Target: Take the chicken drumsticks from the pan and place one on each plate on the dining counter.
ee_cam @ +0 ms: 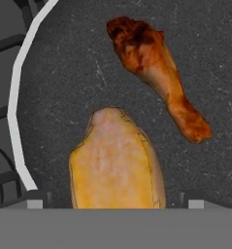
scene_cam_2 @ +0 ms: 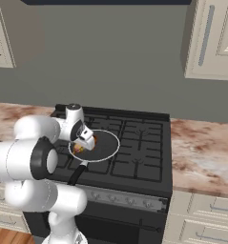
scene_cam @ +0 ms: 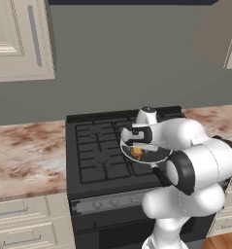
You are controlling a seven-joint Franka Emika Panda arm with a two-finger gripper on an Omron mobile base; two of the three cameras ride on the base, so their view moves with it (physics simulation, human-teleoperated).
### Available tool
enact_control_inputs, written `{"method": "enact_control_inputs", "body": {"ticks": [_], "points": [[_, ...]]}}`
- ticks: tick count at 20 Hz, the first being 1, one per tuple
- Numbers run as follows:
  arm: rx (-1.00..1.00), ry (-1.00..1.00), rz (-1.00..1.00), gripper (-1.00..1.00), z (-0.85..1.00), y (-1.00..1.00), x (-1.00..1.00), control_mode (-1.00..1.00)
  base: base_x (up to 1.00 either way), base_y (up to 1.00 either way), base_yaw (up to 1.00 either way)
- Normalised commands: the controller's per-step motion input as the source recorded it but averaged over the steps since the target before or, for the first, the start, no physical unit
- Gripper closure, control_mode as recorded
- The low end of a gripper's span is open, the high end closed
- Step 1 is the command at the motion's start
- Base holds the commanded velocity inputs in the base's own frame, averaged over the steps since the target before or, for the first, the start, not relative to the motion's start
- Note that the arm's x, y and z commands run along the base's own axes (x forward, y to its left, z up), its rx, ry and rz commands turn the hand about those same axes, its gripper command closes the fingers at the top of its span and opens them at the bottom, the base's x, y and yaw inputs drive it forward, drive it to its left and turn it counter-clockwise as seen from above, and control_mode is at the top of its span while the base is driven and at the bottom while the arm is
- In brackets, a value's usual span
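Note:
The dark grey pan (ee_cam: 78,63) with its pale rim sits on the stove, and both chicken drumsticks lie inside it. One drumstick (ee_cam: 156,73), red-brown at its thick end, lies apart at the upper right of the hand view. The other drumstick (ee_cam: 115,165), pale golden-orange, lies between my fingertips (ee_cam: 35,200). My gripper (ee_cam: 115,199) is open and straddles this piece with gaps on both sides. In the base views the gripper (scene_cam: 135,144) (scene_cam_2: 85,141) hangs low over the pan (scene_cam: 156,154) (scene_cam_2: 105,145). The plates and the dining counter are out of view.
The pan rests on a black stove (scene_cam: 95,155) (scene_cam_2: 144,152) with iron grates, its black handle (scene_cam_2: 77,175) pointing toward the base. Mottled stone counters (scene_cam: 25,155) (scene_cam_2: 203,152) flank the stove. Cream wall cabinets (scene_cam: 18,39) (scene_cam_2: 213,38) hang above.

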Motion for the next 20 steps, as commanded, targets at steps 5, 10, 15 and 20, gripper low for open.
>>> {"method": "enact_control_inputs", "body": {"ticks": [5, 10, 15, 20], "points": [[0.04, 0.0, 0.0, -1.0, -0.02, -0.01, 0.1, -1.0, 0.0, 0.0, 0.0], [0.04, 0.0, 0.0, -1.0, -0.13, 0.0, -0.13, -1.0, 0.0, 0.0, 0.0], [0.0, 0.0, 0.0, -1.0, -0.16, 0.0, -0.08, -1.0, 0.0, 0.0, 0.0], [0.0, 0.0, 0.0, 1.0, -0.04, 0.0, 0.0, -1.0, 0.0, 0.0, 0.0]]}}
